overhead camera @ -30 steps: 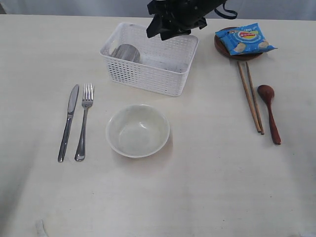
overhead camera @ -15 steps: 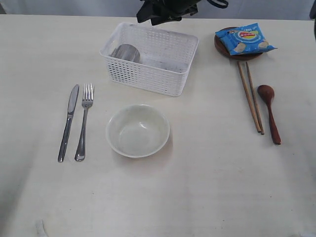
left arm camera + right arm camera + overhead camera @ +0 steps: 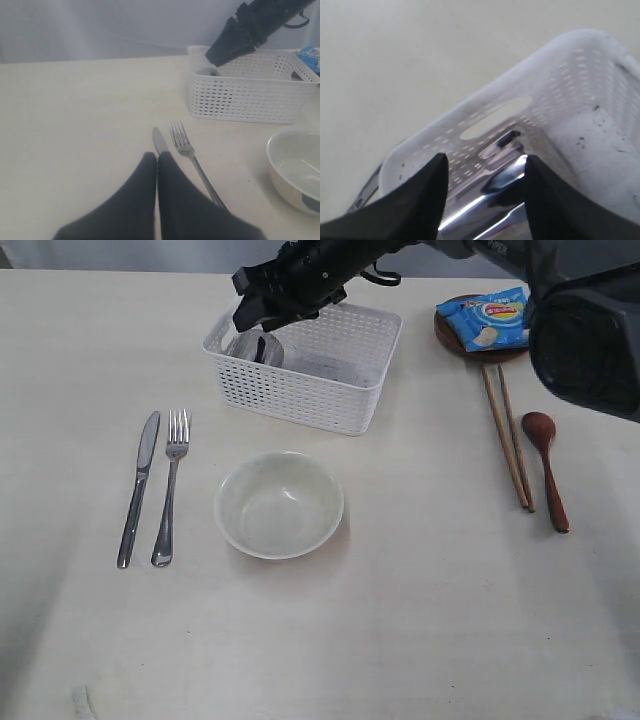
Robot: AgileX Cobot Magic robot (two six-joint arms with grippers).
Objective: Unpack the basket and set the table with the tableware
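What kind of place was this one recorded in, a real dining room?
Probably a staged test bench, not a home: a plain cream table against a blank grey backdrop, a knife, fork and bowl laid out as a place setting, and a black robot arm over the white basket.

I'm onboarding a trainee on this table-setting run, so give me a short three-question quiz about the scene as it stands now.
1. True or false: the bowl sits inside the basket.
2. Fill in: the only thing in the basket is a steel ___.
3. What lies on the brown plate? A. a crisp packet B. an apple C. a napkin

Key: 1 false, it stands on the table in front of the basket; 2 cup; 3 A.
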